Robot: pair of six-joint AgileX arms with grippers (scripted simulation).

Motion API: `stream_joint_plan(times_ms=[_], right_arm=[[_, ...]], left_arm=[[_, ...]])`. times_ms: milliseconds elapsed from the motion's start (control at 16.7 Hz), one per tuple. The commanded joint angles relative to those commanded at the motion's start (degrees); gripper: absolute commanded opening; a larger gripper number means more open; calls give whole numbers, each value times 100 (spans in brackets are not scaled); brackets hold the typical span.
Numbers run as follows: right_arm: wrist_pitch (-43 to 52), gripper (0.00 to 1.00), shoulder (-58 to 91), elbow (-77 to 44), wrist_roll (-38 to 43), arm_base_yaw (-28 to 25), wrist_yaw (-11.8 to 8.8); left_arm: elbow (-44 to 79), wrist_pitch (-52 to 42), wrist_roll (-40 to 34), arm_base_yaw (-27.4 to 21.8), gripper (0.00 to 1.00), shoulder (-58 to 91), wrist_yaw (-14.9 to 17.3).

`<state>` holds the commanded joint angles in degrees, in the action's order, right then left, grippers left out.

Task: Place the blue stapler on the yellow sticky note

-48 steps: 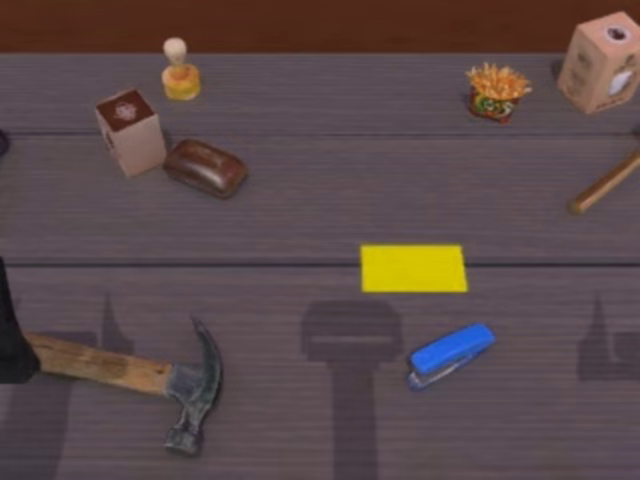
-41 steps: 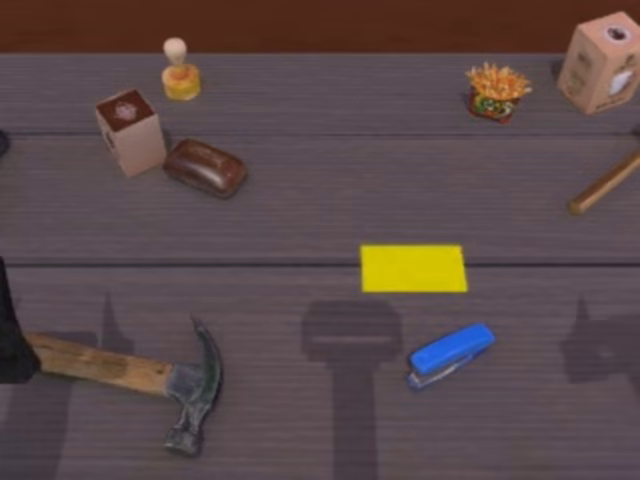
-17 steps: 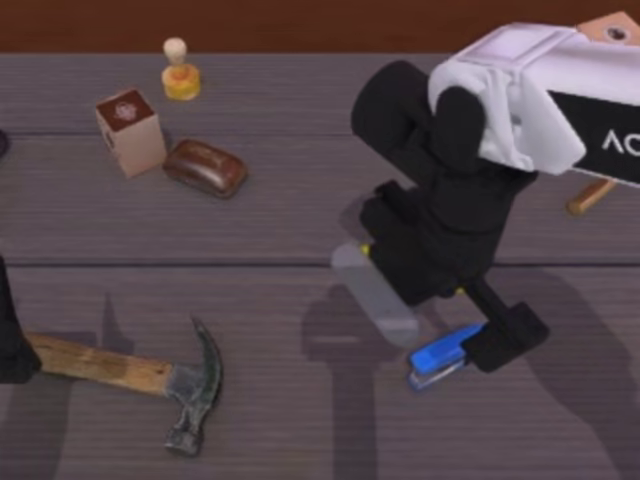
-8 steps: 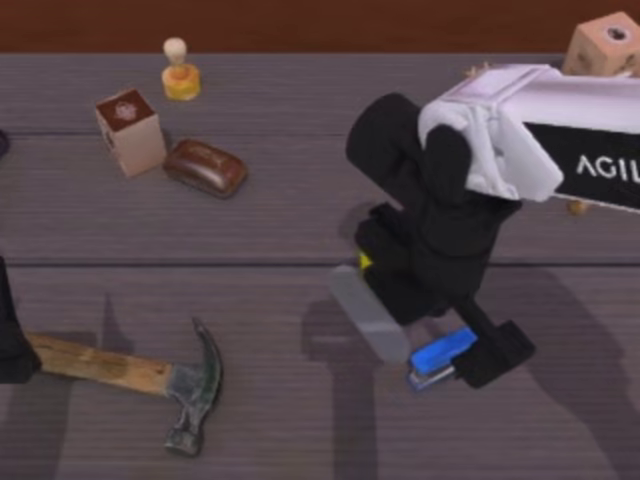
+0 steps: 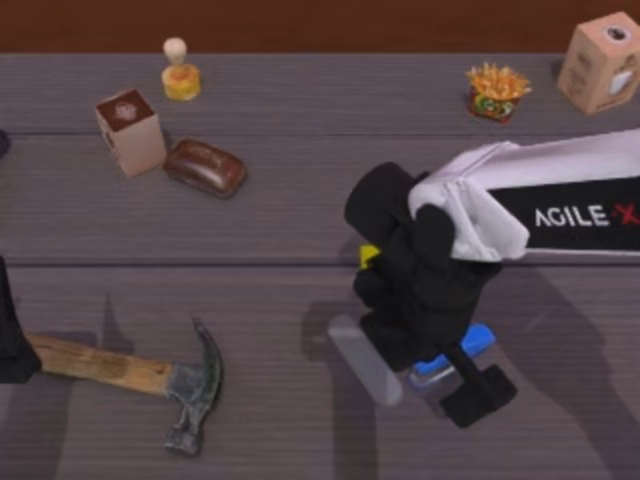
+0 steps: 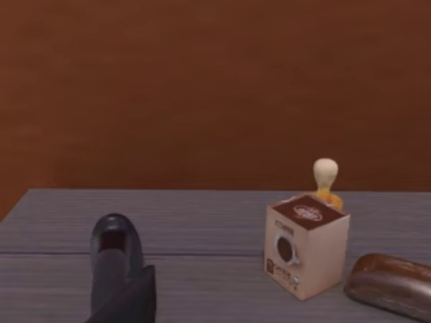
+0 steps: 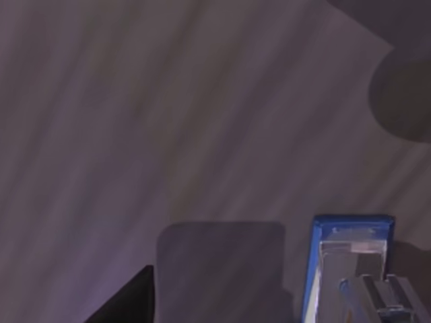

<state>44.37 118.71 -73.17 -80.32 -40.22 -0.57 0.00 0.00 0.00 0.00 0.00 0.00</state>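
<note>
Right gripper point(image 5: 432, 372) is positioned over the blue stapler point(image 5: 478, 342); fingers appear spread, one each side, contact cannot be confirmed. Stapler is seen on the table point(image 5: 300, 210), just below the yellow sticky note point(image 5: 369, 255), mostly covered by the arm. Left arm point(image 5: 10, 340) is parked at the left edge.

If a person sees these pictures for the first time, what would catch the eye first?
Most likely the right arm, white and black, reaching in from the table's right, its right gripper down over the blue stapler near the front. A corner of the yellow sticky note peeks out behind it, and a hammer lies front left.
</note>
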Motion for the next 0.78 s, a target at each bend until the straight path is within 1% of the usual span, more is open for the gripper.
stream_joint_plan(times_ms=[180,780], right_arm=[[0,100,0,0,0,0,0],[0,25,0,0,0,0,0]], left_arm=[[0,0,0,0,100,0,0],[0,0,0,0,100,0,0]])
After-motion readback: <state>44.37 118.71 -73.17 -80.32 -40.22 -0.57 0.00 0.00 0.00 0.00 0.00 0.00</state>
